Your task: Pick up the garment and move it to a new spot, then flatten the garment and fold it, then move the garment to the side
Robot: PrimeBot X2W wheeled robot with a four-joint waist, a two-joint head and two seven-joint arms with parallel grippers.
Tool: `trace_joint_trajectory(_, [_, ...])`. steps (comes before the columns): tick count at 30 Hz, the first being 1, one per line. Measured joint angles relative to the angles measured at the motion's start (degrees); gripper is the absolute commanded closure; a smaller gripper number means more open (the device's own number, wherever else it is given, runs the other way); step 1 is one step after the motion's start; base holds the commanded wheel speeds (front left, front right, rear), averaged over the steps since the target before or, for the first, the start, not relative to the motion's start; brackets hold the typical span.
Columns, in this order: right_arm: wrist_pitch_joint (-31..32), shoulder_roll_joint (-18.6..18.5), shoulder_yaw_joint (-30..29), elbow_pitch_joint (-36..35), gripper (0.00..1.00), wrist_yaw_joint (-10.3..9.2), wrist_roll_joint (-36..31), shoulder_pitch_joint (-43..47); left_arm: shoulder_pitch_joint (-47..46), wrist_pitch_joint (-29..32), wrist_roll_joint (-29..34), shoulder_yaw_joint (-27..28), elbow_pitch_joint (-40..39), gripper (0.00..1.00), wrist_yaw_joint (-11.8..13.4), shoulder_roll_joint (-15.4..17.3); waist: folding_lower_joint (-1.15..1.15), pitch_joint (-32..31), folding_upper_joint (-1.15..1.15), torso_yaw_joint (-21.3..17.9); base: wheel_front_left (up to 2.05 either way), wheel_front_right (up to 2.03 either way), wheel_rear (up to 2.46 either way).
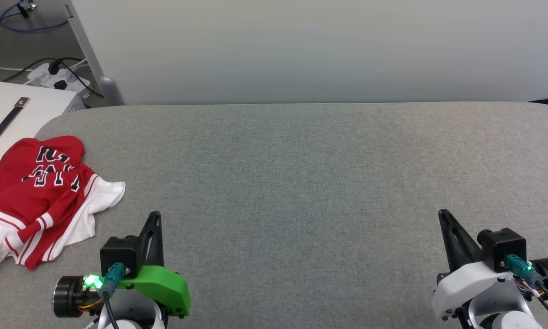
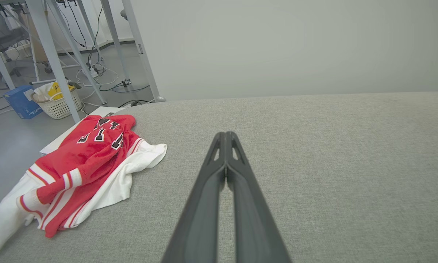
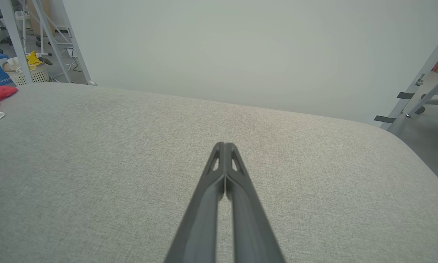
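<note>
grey table (image 1: 301, 183) with garment (image 1: 41, 192); floor basket (image 2: 60, 107) with yellow item (image 2: 55, 91)

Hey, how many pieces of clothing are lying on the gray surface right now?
1. A crumpled red-and-white shirt lies at the far left end of the surface in the head view. Anything beneath it would be hidden.

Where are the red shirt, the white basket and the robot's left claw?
garment (image 1: 29, 201): head view, red fabric below the lettering.
white basket (image 2: 54, 107): left wrist view, its lattice side wall.
left gripper (image 2: 226, 136): left wrist view, where the shut fingertips meet.
</note>
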Motion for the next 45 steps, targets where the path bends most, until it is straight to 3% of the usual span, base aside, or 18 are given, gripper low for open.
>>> trace_joint_trajectory(6, [0.00,0.00,-0.01,0.00,1.00,0.00,0.00,0.00,0.00,0.00,0.00,0.00,0.00,1.00,0.00,0.00,0.00,0.00,0.00,0.00,0.00,0.00,0.00])
trace_joint_trajectory(7, [0.00,0.00,0.00,0.00,0.00,0.00,0.02,0.02,0.02,0.00,-0.02,0.00,0.01,0.00,0.00,0.01,0.00,0.00,0.00,0.00,0.00,0.00,0.00])
trace_joint_trajectory(45, [-3.63,0.02,-0.91,-2.20,0.00,0.00,3.86,0.16,0.06,-3.60,-1.02,-1.16,-0.57,0.00,1.52,0.02,0.00,0.44,0.00,0.14,0.00,0.00,0.00])
